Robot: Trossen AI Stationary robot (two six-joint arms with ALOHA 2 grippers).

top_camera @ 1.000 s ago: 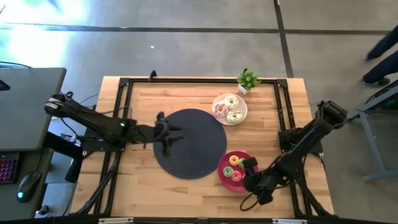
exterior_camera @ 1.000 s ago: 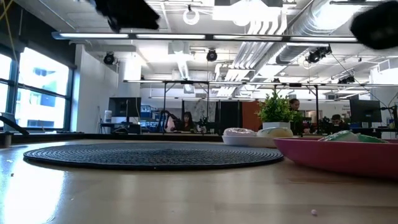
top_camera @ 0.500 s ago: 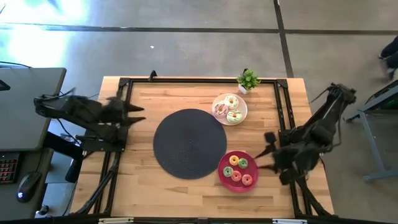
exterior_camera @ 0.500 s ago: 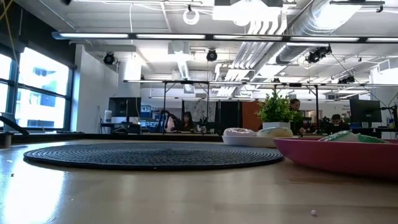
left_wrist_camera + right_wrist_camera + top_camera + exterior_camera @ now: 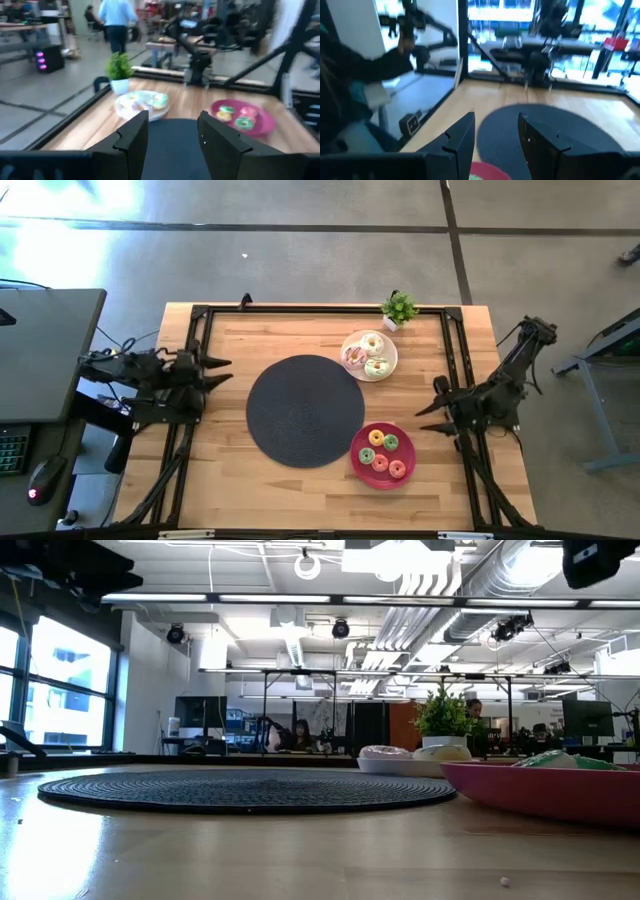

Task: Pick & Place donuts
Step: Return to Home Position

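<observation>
Three larger donuts (pink-sprinkled, white, pale green) [image 5: 368, 353] lie on a white plate [image 5: 350, 340] at the far right. Several tiny donuts [image 5: 381, 454] lie on a red plate [image 5: 357, 463] at the near right; both plates also show in the left wrist view, the white plate [image 5: 125, 111] and the red plate [image 5: 265, 125]. My left gripper [image 5: 218, 370] is open and empty at the table's left edge, pointing at the mat. My right gripper [image 5: 430, 402] is open and empty at the right edge, past the red plate.
A big black round mat [image 5: 305, 410] lies in the table's middle. A small potted plant [image 5: 399, 308] stands at the far edge beside the white plate. A black frame [image 5: 320, 309] runs around the table's edges. People show in the room beyond.
My left gripper has drawn back from above the mat's left part to the table's left edge. My right gripper has drawn back from over the red plate toward the right edge and a little toward the far edge. The donuts and plates have stayed in place.
</observation>
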